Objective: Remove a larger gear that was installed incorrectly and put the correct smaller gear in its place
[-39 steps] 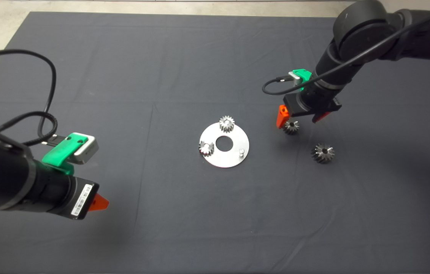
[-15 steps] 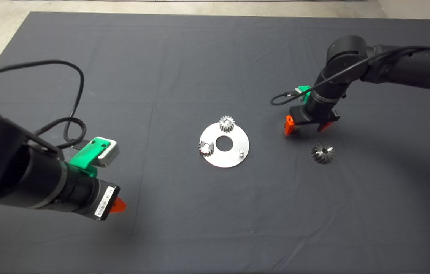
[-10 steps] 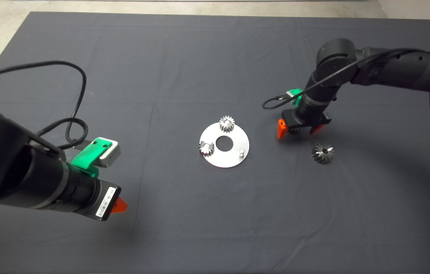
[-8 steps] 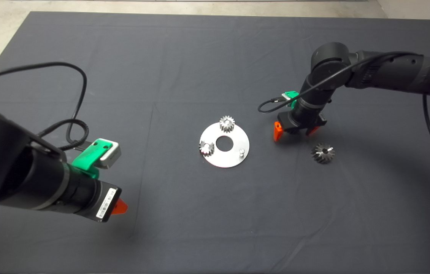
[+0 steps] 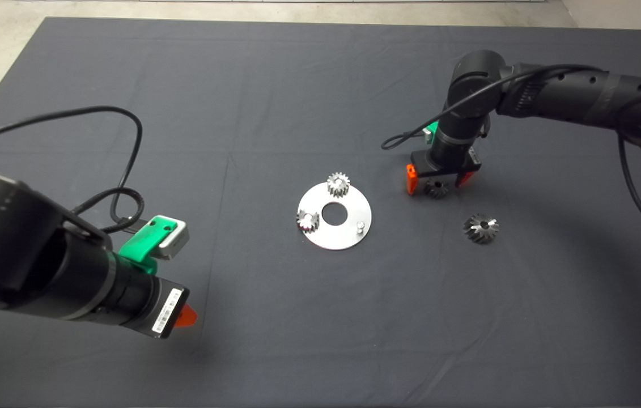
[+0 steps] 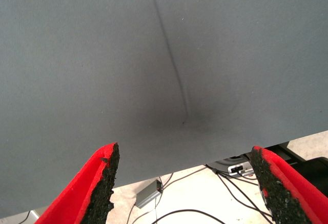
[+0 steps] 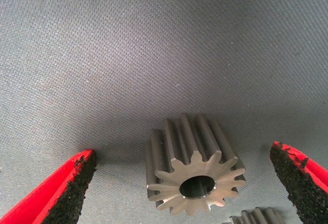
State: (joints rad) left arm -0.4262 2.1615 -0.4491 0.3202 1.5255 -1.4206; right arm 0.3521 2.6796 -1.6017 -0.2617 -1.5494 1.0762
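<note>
The smaller gear lies on the dark mat to the right of the round steel plate. My right gripper is low over it, open, one red finger on each side. In the right wrist view the smaller gear lies between the fingers, clear of both pads. The larger gear, conical and grey, lies on the mat nearer the front and to the right. My left gripper hangs open and empty over the mat at the lower left; it also shows in the left wrist view.
Two small gears sit on pins of the plate, and a bare pin stands on its right side. The teeth of another gear show at the edge of the right wrist view. Beyond the mat's front edge, cables lie on the floor.
My right gripper came down around the smaller gear, drifted left and then a little toward the far side. The gear has stayed in place. My left arm moved slightly right and toward the front.
</note>
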